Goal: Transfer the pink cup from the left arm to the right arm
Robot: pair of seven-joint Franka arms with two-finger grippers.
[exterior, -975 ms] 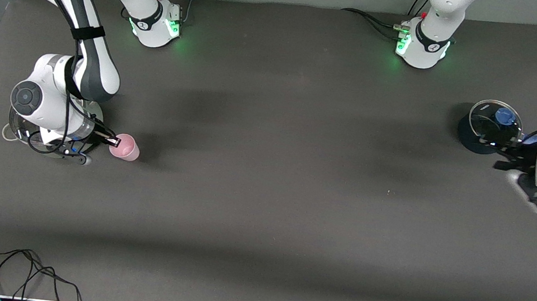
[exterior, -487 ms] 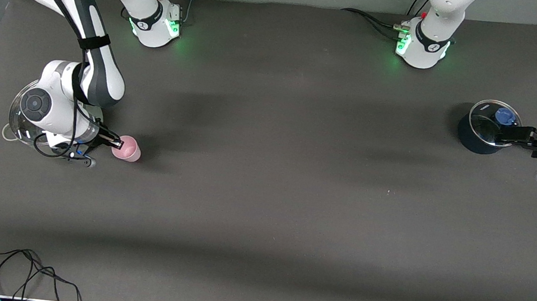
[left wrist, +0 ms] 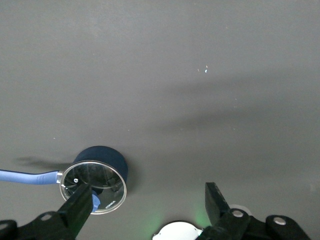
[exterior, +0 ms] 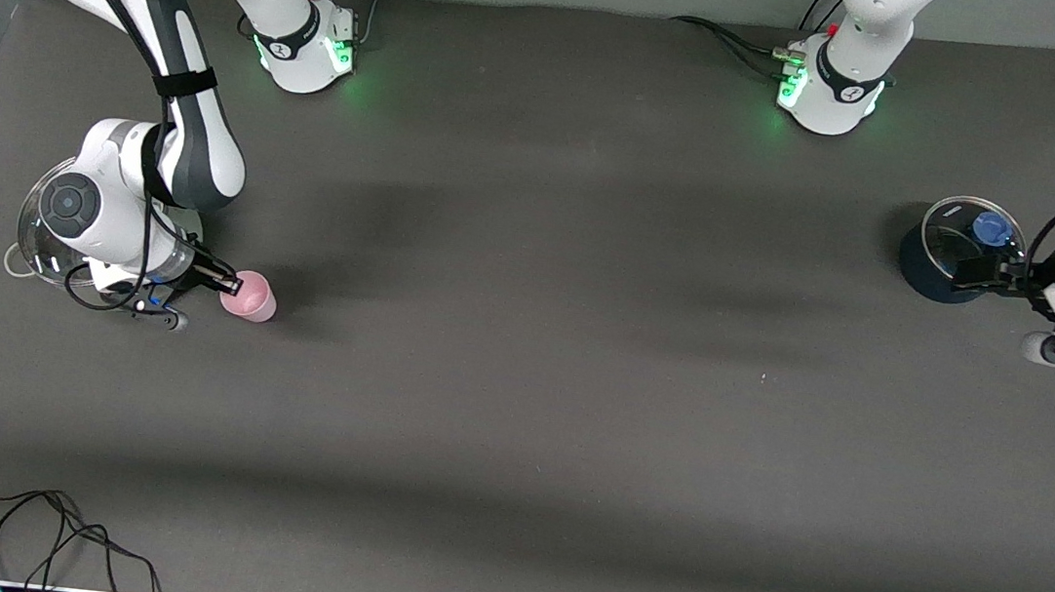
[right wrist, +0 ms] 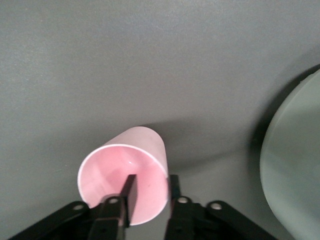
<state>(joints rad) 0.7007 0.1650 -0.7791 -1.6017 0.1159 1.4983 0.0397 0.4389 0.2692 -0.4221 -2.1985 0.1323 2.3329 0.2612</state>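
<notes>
Lying nearest the front camera, a loose black cable [exterior: 23, 527] curls at the table's [exterior: 515, 412] edge toward the right arm's end. Farther up the dark mat, the pink cup [exterior: 249, 295] stands upright on the table at that same end. The right gripper [exterior: 227, 283] is at its rim: in the right wrist view one finger [right wrist: 128, 197] reaches inside the cup [right wrist: 127, 180] and the other sits outside the wall, the jaws narrow around the rim, though whether they press it or have just let go I cannot tell. Just beside the cup, partly under the right arm's wrist, sits a glass-lidded pot [exterior: 39, 230], its pale rim [right wrist: 295, 160] also showing at the edge of the right wrist view.

Toward the left arm's end, the left gripper [exterior: 976, 276] hangs over the edge of a dark blue pot [exterior: 943, 261] with a glass lid and blue knob. Its jaws stand wide and hold nothing, the two fingertips [left wrist: 80, 205] spread well apart in the left wrist view, with the pot [left wrist: 100, 172] and its blue handle [left wrist: 25, 176] below.
</notes>
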